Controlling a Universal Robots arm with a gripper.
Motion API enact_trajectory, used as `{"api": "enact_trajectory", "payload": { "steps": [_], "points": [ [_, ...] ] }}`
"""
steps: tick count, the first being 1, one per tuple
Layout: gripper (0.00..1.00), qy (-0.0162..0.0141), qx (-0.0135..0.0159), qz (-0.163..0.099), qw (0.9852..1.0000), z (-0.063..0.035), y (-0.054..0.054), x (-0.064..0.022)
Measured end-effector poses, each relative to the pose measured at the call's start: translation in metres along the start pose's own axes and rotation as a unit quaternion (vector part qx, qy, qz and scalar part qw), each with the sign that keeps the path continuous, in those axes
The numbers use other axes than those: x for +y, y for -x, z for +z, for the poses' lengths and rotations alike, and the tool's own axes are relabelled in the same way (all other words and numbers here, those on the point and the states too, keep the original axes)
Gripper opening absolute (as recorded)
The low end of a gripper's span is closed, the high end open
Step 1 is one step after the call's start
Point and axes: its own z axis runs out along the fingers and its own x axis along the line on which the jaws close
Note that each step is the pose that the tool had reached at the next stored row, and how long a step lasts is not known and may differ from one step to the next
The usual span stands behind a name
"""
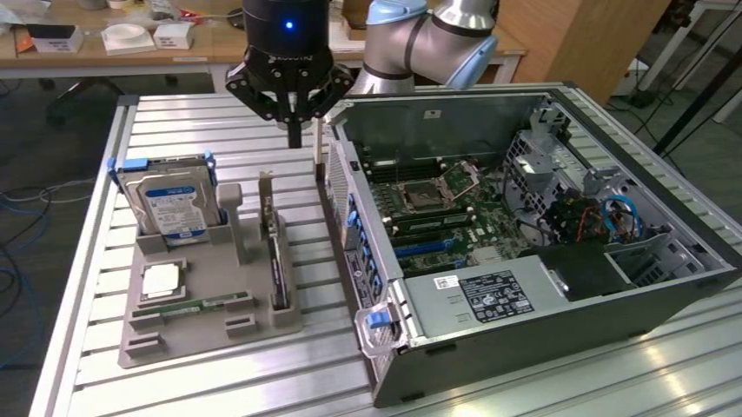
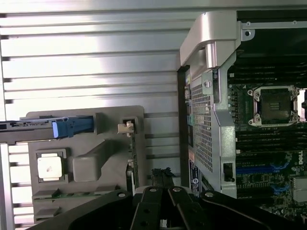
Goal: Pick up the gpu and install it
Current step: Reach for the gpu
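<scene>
- My hand (image 1: pixel 294 132) hangs above the worktop (image 1: pixel 174 122), fingers pointing down, over the gap between the grey holder tray (image 1: pixel 208 328) and the open computer case (image 1: pixel 522 300).
- My fingers are pressed fully together, and I see nothing caught between them.
- The gpu (image 1: pixel 277 269) stands on its long edge in a slot along the side of the tray nearest the case, on the exterior view's right of the tray. Its silvery end bracket (image 1: pixel 266 187) sticks up at the end closest to my hand.
- My fingertips are above and just beyond that bracket end, apart from the card.
- In the same tray, the hard drive (image 1: pixel 172 207) with its blue-white label stands upright on the exterior view's left. A square processor chip (image 1: pixel 162 280) lies flat in front of it, and the narrow green memory stick (image 1: pixel 191 306) lies flat beside that.
- The case lies on its side with its motherboard (image 1: pixel 435 204) exposed. Blue card slots (image 1: pixel 423 248) show on the board.
</scene>
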Motion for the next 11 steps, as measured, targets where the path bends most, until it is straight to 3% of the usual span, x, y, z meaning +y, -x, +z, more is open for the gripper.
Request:
{"api": "enact_trajectory", "payload": {
  "steps": [11],
  "points": [
    [0.11, 0.0, 0.0, 0.0, 1.0, 0.0009, -0.0107, -0.0008]
  ]
}}
